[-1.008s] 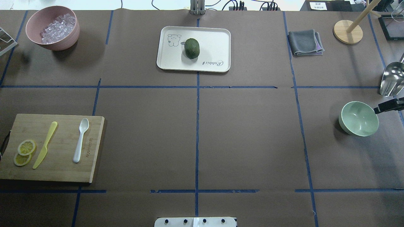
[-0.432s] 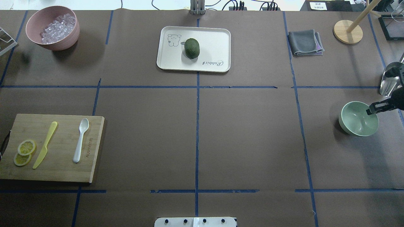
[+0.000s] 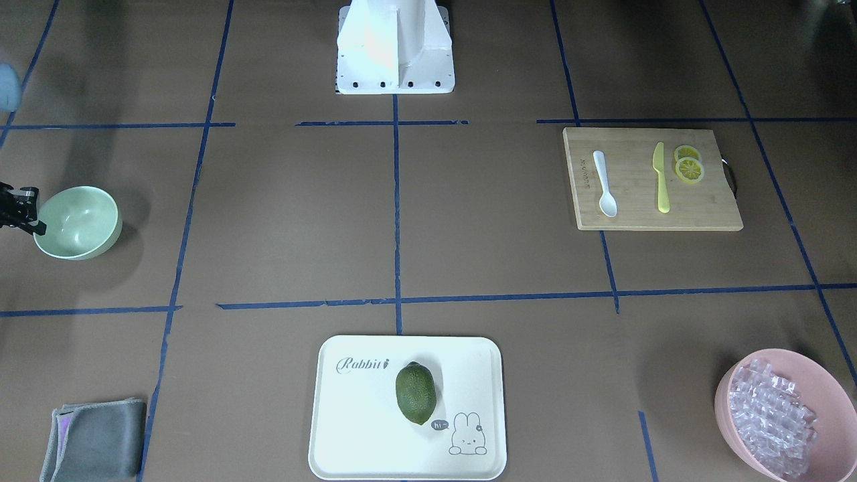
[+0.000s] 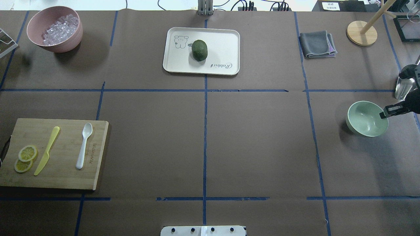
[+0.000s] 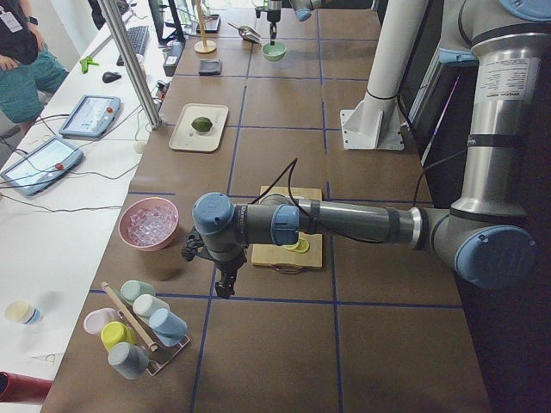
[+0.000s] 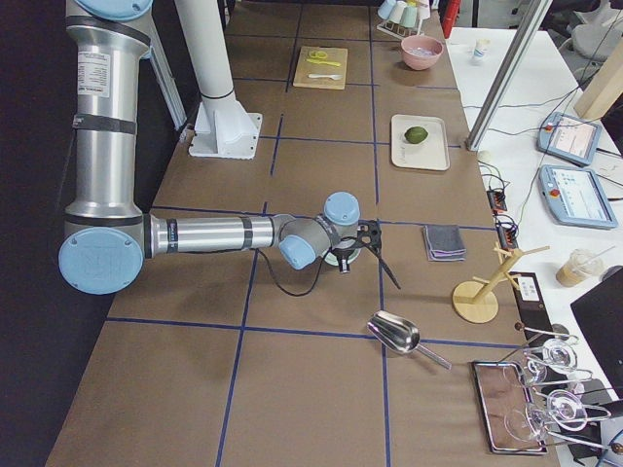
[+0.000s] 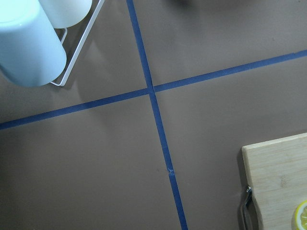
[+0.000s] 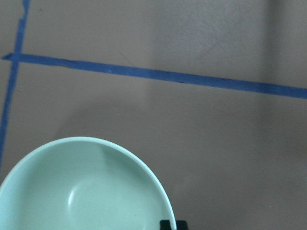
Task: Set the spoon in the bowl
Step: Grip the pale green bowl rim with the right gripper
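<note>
The white spoon point(image 4: 84, 144) lies on the wooden cutting board point(image 4: 62, 178) at the near left, scoop away from the robot; it also shows in the front view point(image 3: 604, 184). The mint-green bowl point(image 4: 362, 121) stands at the far right, also in the front view point(image 3: 80, 224) and the right wrist view point(image 8: 86, 191). My right gripper point(image 4: 383, 114) is at the bowl's right rim, one fingertip point(image 8: 168, 224) on the rim, shut on it. My left gripper point(image 5: 225, 282) hangs beyond the board's left end; I cannot tell if it is open.
A yellow knife point(image 4: 47, 150) and lemon slices point(image 4: 24, 159) share the board. A pink bowl of ice cubes point(image 4: 54, 29) stands far left, a tray point(image 4: 223, 42) with a green fruit point(image 4: 199, 50) far centre, a grey cloth point(image 4: 317, 44), a metal scoop point(image 4: 403, 88) by the right arm.
My right gripper reached in over the bowl's right rim, and the bowl has since shifted a little to the left and away from the robot with it. The spoon has not moved.
</note>
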You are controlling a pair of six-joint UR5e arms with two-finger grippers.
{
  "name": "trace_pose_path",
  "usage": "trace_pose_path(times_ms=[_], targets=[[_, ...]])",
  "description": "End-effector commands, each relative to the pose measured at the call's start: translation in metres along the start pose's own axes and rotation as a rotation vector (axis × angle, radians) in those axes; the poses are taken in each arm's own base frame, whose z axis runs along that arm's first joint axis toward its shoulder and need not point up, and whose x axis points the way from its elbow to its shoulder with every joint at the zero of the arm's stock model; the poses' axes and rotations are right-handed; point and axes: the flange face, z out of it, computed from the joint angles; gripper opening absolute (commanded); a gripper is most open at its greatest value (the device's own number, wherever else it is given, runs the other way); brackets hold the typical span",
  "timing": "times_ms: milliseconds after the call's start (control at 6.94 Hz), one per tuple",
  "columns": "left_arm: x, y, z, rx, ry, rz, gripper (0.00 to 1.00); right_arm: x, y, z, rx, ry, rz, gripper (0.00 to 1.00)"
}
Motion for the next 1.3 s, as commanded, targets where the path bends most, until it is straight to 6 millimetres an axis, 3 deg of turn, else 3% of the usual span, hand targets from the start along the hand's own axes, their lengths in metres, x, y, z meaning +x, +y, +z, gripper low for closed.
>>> trace_pose_path(times_ms=[0,144,432,576,864,1152], targets=[[0.001,-0.001,-0.001,0.001,-0.002,0.0,1.0,-0.091,-0.026,-0.018,0.037,-0.085,0.077,0.0],[0.002,-0.002,-0.003,0.004,-0.002,0.003,1.0,-0.15,-0.052,-0.024,0.033,-0.112,0.111,0.0],[0.003,-0.003,-0.004,0.009,-0.003,0.011,1.0,-0.277,-0.076,-0.022,0.032,-0.06,0.149,0.0],[0.003,-0.005,-0.005,0.009,-0.008,0.016,1.0,-0.342,-0.072,-0.015,0.005,-0.033,0.175,0.0],[0.009,-0.015,-0.013,0.052,-0.022,0.062,1.0,-0.437,-0.033,0.02,0.019,-0.025,0.232,0.0],[0.013,-0.02,-0.016,0.092,-0.031,0.101,1.0,-0.482,0.008,0.055,0.044,0.003,0.256,0.0]])
